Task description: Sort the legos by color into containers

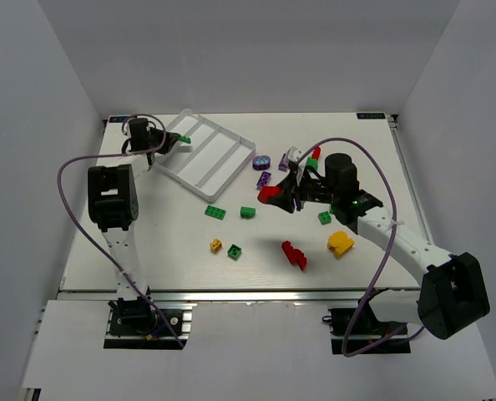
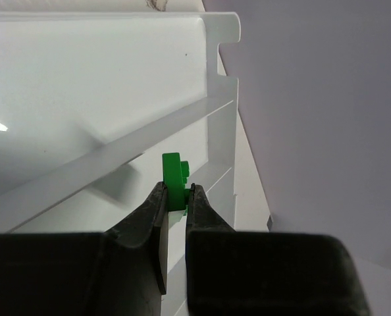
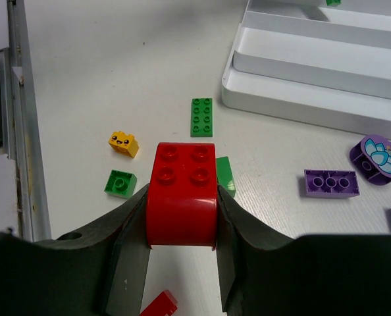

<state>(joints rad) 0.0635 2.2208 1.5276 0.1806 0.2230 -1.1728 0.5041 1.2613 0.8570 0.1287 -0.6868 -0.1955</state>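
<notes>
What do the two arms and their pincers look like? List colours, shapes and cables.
The left arm and right arm have slim white links with bulky black joint housings. A loose purple cable loops along each. The left pincer and right pincer each have two flat, matte black fingers.

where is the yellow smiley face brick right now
In the right wrist view the yellow smiley brick lies on the table, left of the red brick held in the jaws, right beside a small green brick.
</notes>
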